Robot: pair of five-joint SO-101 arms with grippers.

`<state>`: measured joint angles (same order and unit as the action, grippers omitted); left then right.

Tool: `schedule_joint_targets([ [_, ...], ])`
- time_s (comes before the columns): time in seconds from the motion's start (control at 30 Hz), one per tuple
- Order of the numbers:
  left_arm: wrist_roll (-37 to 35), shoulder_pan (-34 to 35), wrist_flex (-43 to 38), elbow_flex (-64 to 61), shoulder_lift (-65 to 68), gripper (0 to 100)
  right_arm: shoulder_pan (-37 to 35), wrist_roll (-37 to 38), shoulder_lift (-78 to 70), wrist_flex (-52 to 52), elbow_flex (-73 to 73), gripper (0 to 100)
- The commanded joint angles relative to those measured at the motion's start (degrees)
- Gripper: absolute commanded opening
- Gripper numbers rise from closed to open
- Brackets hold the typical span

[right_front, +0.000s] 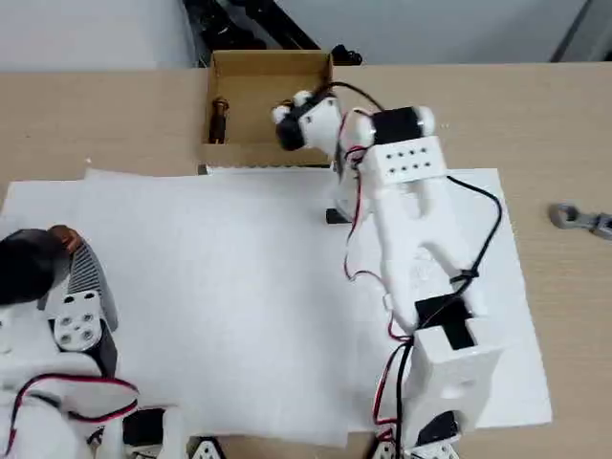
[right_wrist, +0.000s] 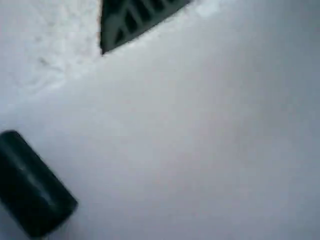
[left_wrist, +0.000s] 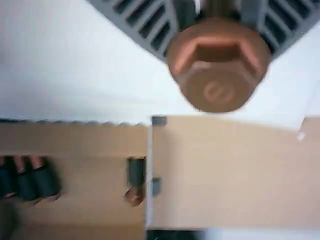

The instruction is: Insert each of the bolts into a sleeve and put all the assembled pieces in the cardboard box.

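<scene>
My left gripper (right_front: 69, 251) sits at the left edge of the white paper, shut on a copper bolt (right_front: 64, 235). The bolt's hex head (left_wrist: 217, 65) is large in the left wrist view, between grey fingers (left_wrist: 135, 17). The cardboard box (right_front: 270, 69) stands at the back centre, with one assembled piece (right_front: 220, 120) along its left wall. The left wrist view has dark sleeved pieces (left_wrist: 30, 182) lying in the box (left_wrist: 225, 170). My right gripper (right_front: 339, 184) hangs just in front of the box. A black sleeve (right_wrist: 32, 185) lies on the paper beside it, not held (right_front: 337, 216).
A white paper sheet (right_front: 229, 287) covers most of the table. A metal tool (right_front: 579, 218) lies on the bare wood at the far right. The right arm's red and black cables (right_front: 356, 206) hang over the paper near the sleeve.
</scene>
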<state>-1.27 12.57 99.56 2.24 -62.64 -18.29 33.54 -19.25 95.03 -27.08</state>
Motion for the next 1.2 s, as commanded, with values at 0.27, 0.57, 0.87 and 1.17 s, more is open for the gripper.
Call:
schedule_joint_targets([
  [0.27, 0.3, 2.2, -0.4, -1.3, -0.4, 1, -4.3, 0.8, -0.7, 0.3, -1.8, 44.5],
  [0.57, 0.3, 2.2, -0.4, -1.3, -0.4, 1, -2.1, 10.4, -5.4, 0.4, -1.6, 44.5],
  [0.87, 0.3, 2.2, -0.7, -1.7, 0.1, 1, 0.7, 23.6, -5.9, 0.4, -1.6, 35.9],
  [1.17, 0.3, 2.2, -0.7, -4.1, -0.1, 1, -0.3, 25.5, -8.7, 0.0, -1.6, 27.7],
])
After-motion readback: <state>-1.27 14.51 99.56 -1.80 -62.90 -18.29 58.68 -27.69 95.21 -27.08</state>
